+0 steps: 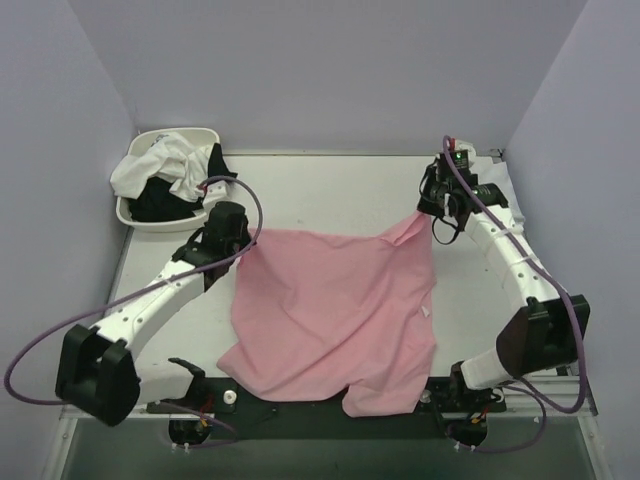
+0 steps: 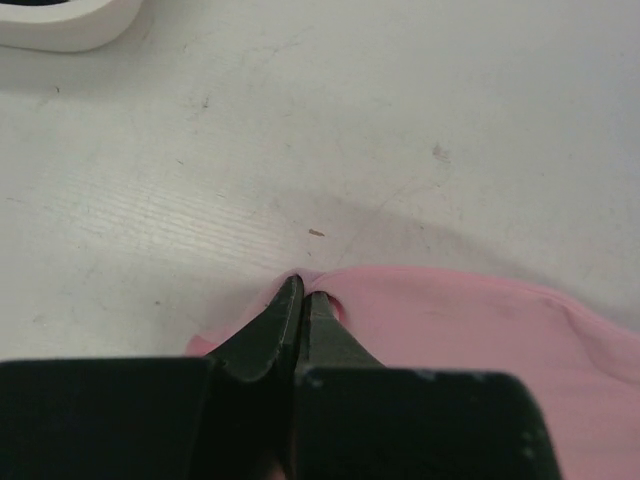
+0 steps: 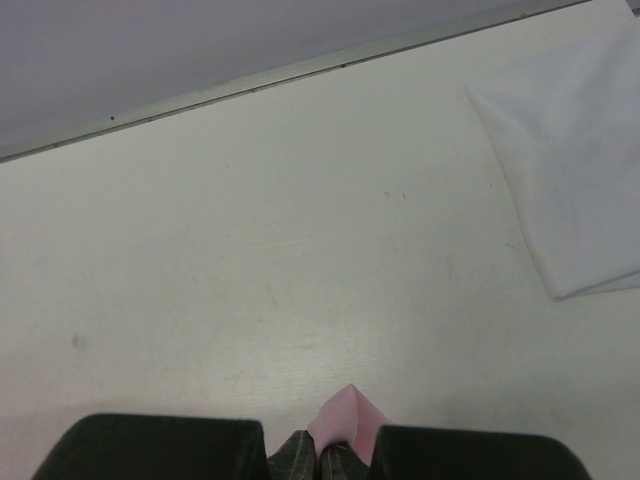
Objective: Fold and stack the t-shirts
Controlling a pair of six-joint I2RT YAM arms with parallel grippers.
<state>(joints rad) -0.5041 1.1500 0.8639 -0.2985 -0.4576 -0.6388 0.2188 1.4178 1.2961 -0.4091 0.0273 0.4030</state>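
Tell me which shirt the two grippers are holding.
The pink shirt, its far edge held up above the table: the left gripper and right gripper each pinch a far corner. The white shirt and black shirt lie bunched in the basin.

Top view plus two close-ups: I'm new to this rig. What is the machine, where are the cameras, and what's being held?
Two robot arms are bolted at the near edge of the table. The top view looks down from behind them; each close-up comes from a camera on one wrist. A pink t-shirt is held with its far edge up above the table. The left claw and the right claw are shut on its far corners. A white basin at far left holds white and black shirts; a white cloth lies at far right.
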